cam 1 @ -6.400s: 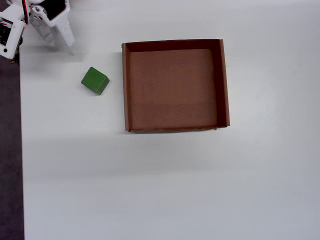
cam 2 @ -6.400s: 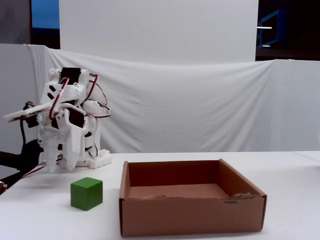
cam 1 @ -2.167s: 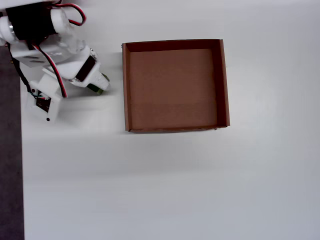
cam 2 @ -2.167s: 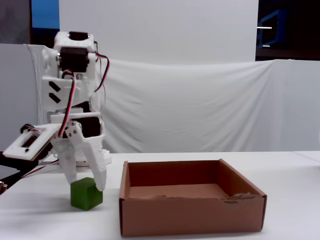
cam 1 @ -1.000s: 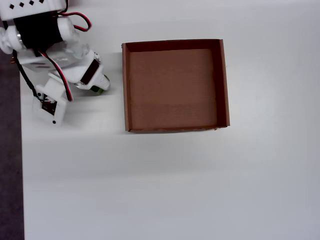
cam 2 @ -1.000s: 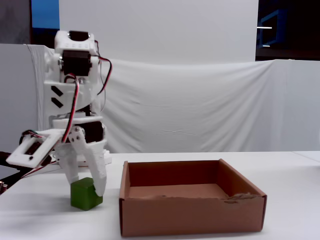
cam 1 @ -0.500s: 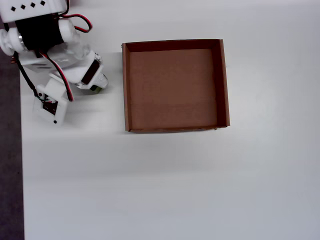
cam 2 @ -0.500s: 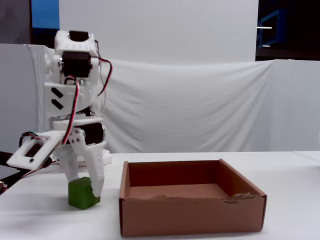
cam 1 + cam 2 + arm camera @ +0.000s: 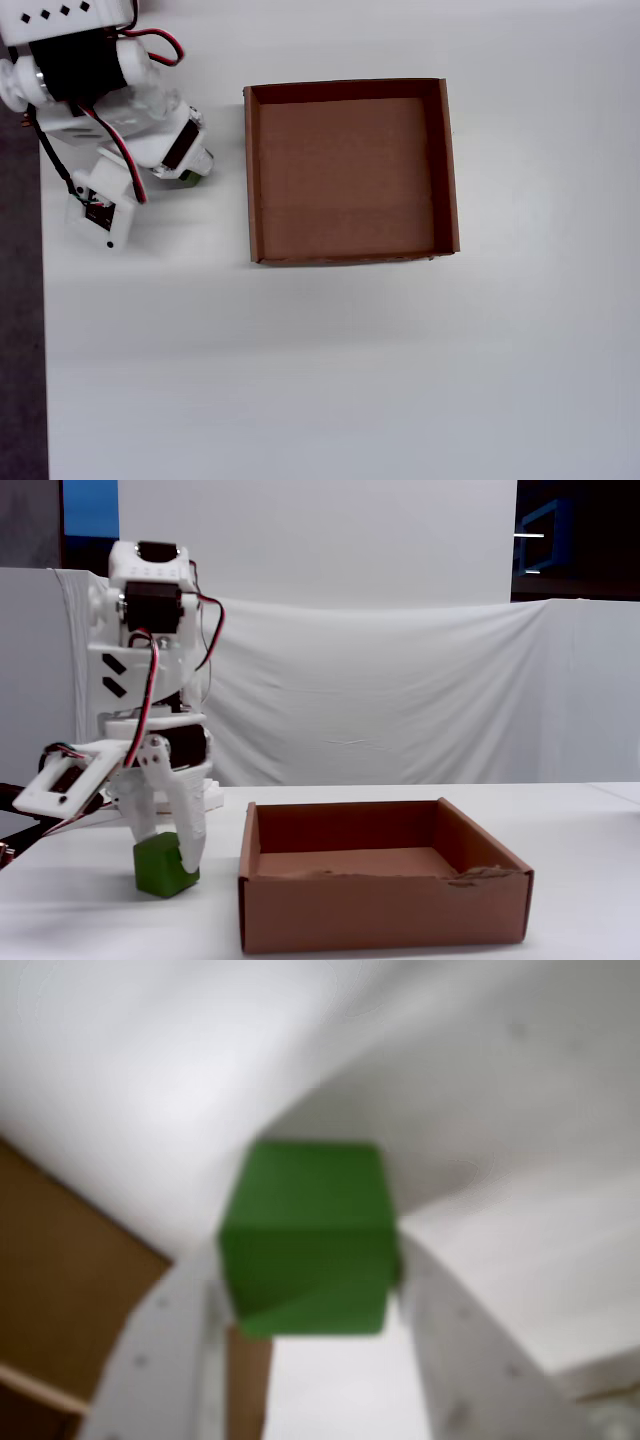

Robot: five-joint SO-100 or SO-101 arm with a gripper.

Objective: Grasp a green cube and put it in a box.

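Green and matte, the green cube [image 9: 163,865] is sitting on the white tabletop [image 9: 580,880] just left of the box [image 9: 380,910] in the fixed view, clear of its near wall. The white jaws are closing around it from above, one finger pressing on each side, as the blurred wrist view confirms. The brown cardboard box is lying open beside it, its flat bottom bare in the overhead view.

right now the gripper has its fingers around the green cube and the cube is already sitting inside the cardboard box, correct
Not quite. The gripper does have its fingers around the green cube, but the cube is outside the box, on the table to its left in the fixed view. The overhead view shows the box empty.
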